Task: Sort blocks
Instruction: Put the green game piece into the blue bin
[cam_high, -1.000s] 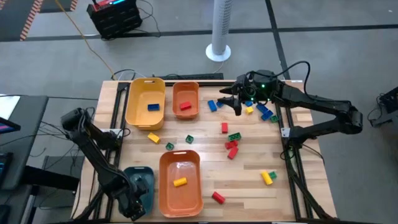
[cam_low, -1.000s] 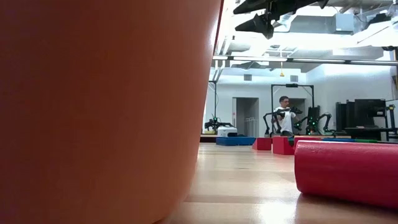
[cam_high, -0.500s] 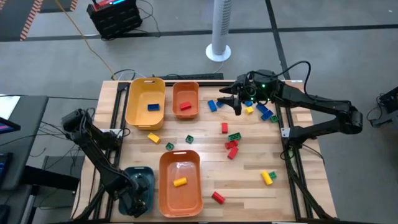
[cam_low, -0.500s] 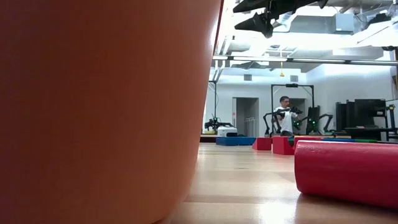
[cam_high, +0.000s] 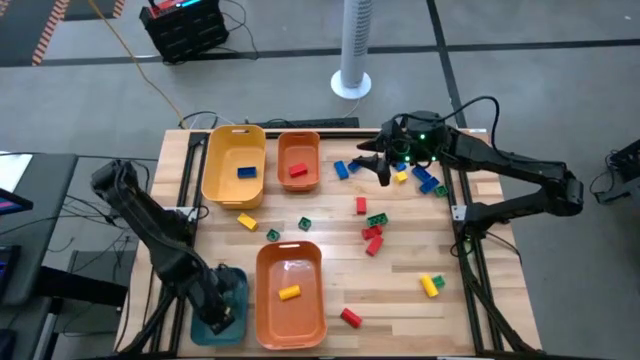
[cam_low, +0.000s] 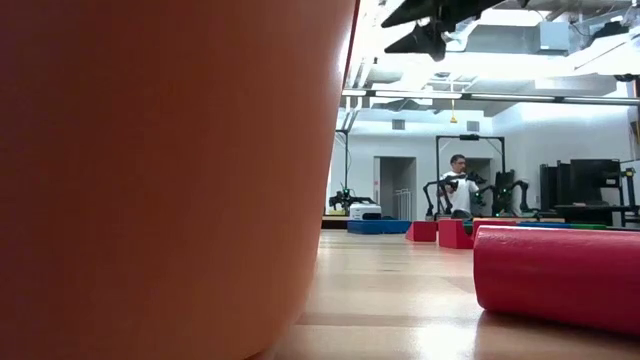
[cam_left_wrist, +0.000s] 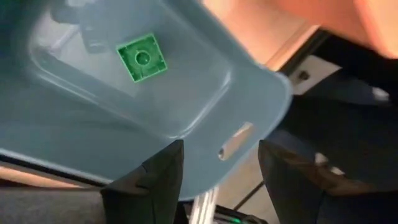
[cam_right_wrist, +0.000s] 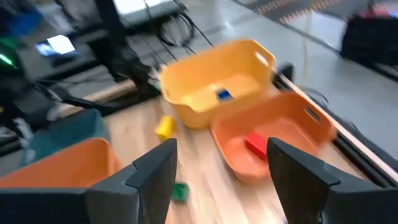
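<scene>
Wooden slats of the table (cam_high: 400, 262) carry scattered blocks (cam_high: 375, 229) between the bins. At the near left corner the left gripper (cam_high: 222, 306) hangs over the teal bin (cam_left_wrist: 186, 106), its jaws half open and empty; a green block (cam_left_wrist: 142, 57) lies on the bin floor beyond them, touching neither finger. At the far right the right gripper (cam_high: 376, 161) hovers parted and empty beside blue blocks (cam_high: 341, 168), near the small orange bin (cam_high: 298, 160). No readable writing shows anywhere.
</scene>
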